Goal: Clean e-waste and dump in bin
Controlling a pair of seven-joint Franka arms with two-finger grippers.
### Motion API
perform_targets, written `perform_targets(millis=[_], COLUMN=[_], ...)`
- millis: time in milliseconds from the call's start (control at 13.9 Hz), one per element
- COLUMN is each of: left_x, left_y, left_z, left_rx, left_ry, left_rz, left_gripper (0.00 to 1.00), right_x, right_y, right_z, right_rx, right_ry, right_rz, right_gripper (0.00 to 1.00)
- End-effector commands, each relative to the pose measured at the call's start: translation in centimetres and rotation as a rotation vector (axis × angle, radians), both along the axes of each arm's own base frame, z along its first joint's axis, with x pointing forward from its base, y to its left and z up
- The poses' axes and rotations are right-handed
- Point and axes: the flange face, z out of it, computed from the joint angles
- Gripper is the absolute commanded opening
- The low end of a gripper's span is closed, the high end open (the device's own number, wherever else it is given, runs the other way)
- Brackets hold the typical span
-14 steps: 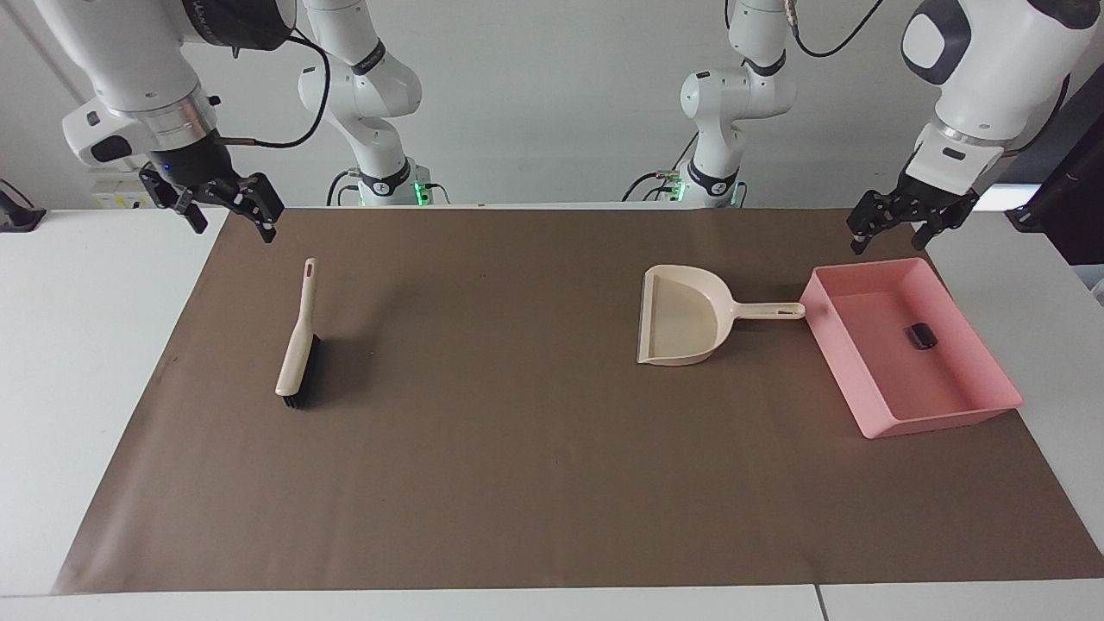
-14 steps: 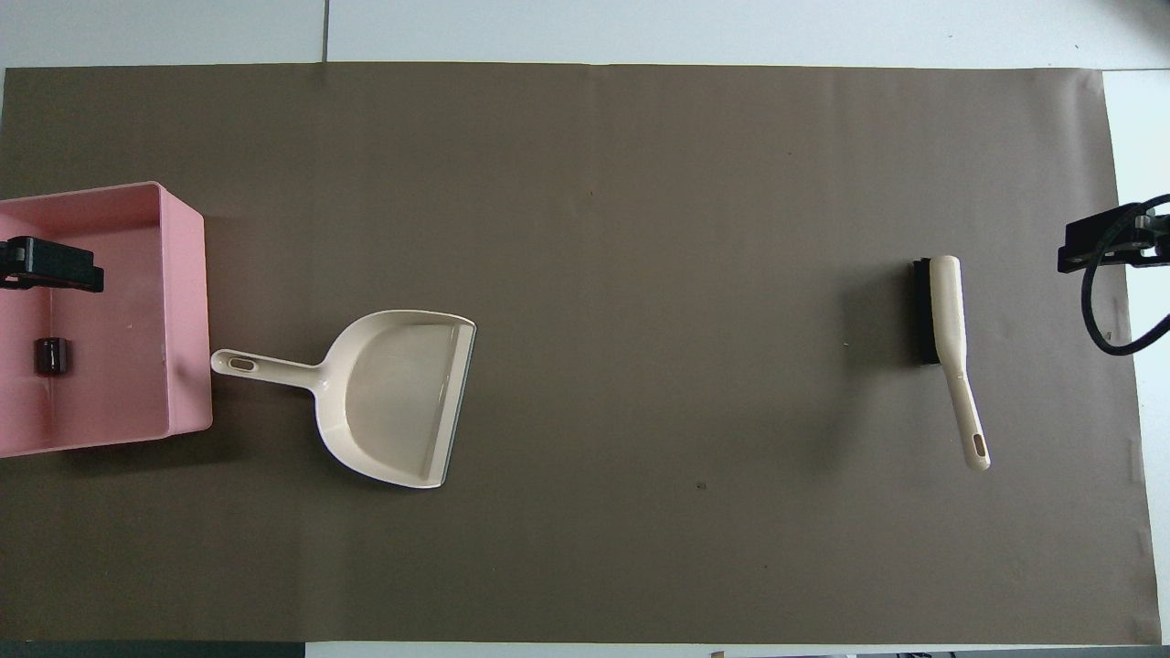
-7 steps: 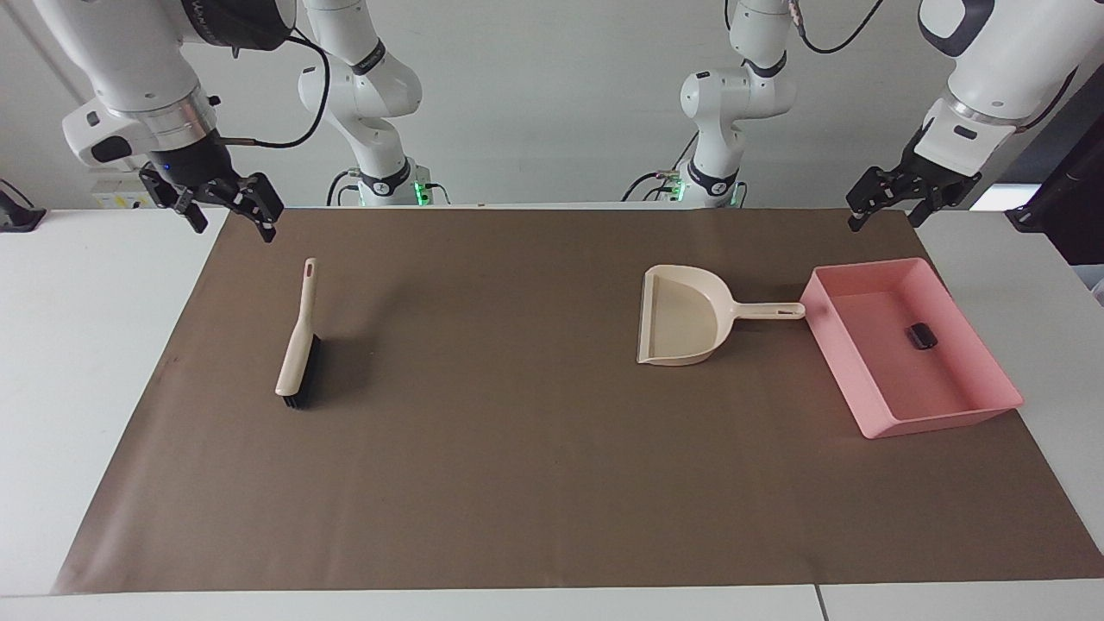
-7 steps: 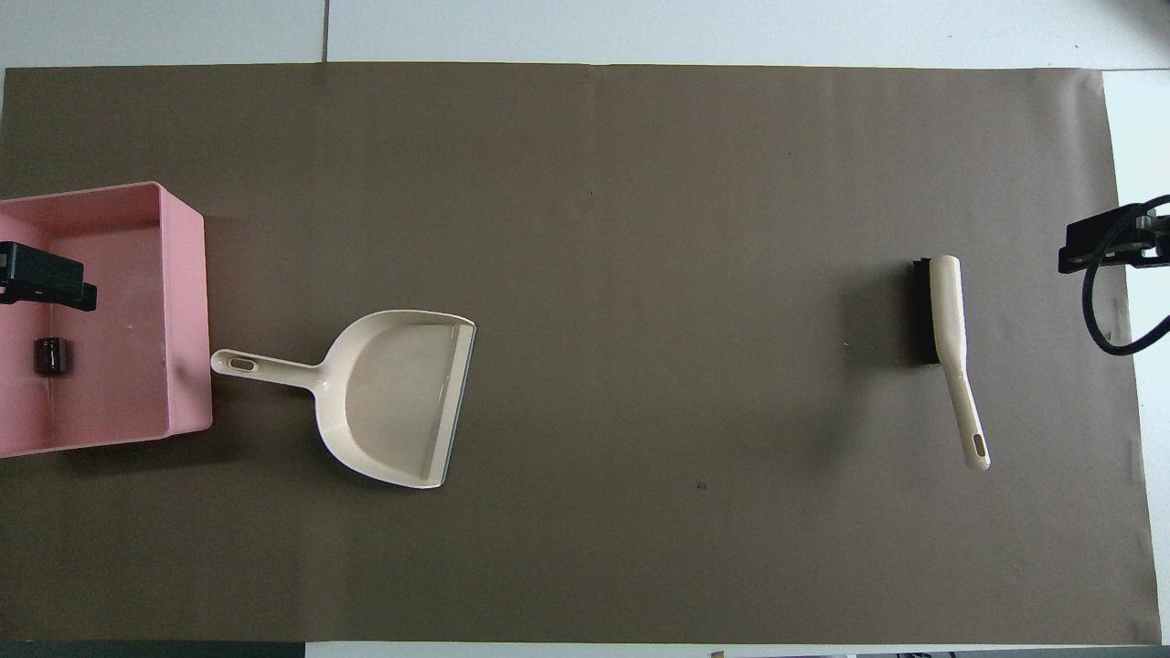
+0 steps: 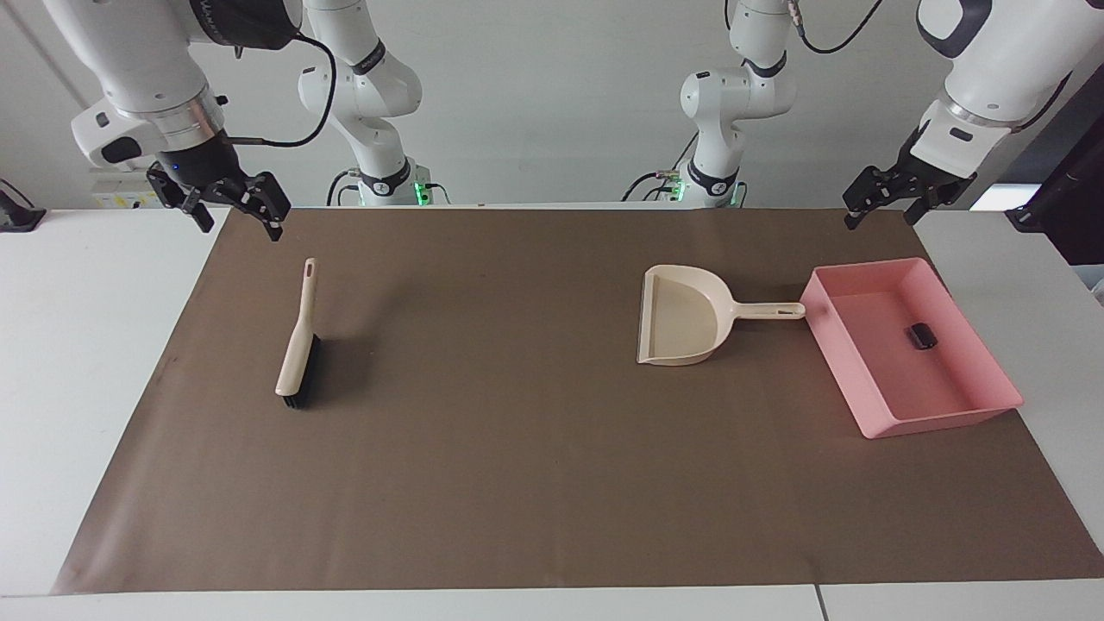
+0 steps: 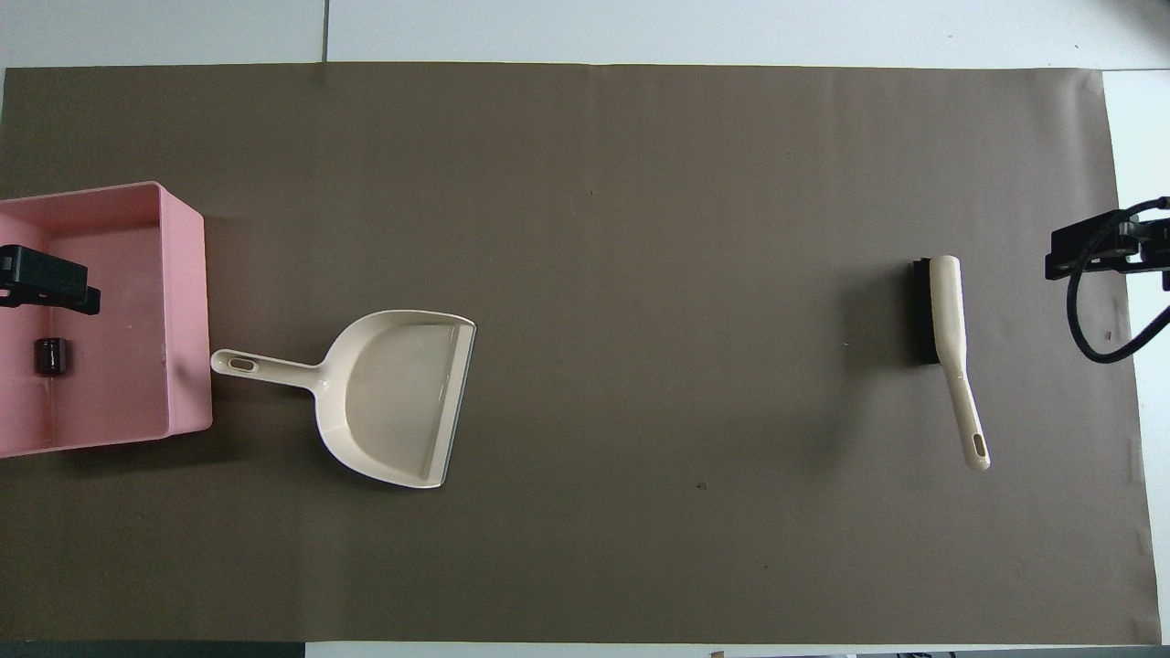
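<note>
The e-waste (image 5: 921, 335) (image 6: 50, 355), a tiny dark part, lies on the floor of the pink bin (image 5: 841, 354) (image 6: 187, 302) at the left arm's end of the mat. My left gripper (image 5: 880, 216) hangs open and empty, well up in the air, over the bin's end toward the robots. My right gripper (image 5: 239, 222) is also open and empty. It is raised over the mat's edge at the right arm's end, apart from the brush.
A beige dustpan (image 5: 681, 321) (image 6: 393, 402) lies on the brown mat beside the bin, its handle touching or nearly touching the bin's wall. A beige brush with black bristles (image 5: 297, 345) (image 6: 946, 311) lies toward the right arm's end.
The left gripper has risen slightly and shifted a little sideways. The right gripper has shifted slightly toward the mat. The objects have not moved.
</note>
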Motion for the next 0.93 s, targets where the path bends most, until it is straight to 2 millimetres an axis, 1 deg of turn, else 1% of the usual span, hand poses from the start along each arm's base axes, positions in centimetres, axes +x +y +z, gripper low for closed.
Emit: perform_targets(millis=[0, 215, 359, 502, 646, 861], left_x=[0.04, 0.05, 0.11, 0.18, 0.01, 0.01], left_y=[-0.4, -0.56, -0.65, -0.73, -0.73, -0.65], left_z=[-0.15, -0.09, 0.12, -0.25, -0.2, -0.2], left_rx=[-0.013, -0.013, -0.014, -0.015, -0.016, -0.016], left_ry=[-0.014, -0.02, -0.036, -0.039, -0.041, -0.041], left_rz=[0.006, -0.003, -0.011, -0.047, -0.073, -0.073], left_gripper=[0.98, 0.98, 0.98, 0.98, 0.98, 0.98], right_x=[-0.07, -0.13, -0.48, -0.41, -0.41, -0.38], right_y=[0.2, 0.22, 0.23, -0.1, -0.18, 0.23], right_z=[0.73, 0.73, 0.32, 0.24, 0.17, 0.18], right_rx=[0.042, 0.044, 0.046, 0.046, 0.046, 0.046], right_ry=[0.015, 0.016, 0.027, 0.022, 0.023, 0.022], right_rz=[-0.003, -0.003, -0.003, -0.011, -0.014, -0.005], right_gripper=[1.0, 1.0, 1.0, 1.0, 1.0, 1.0])
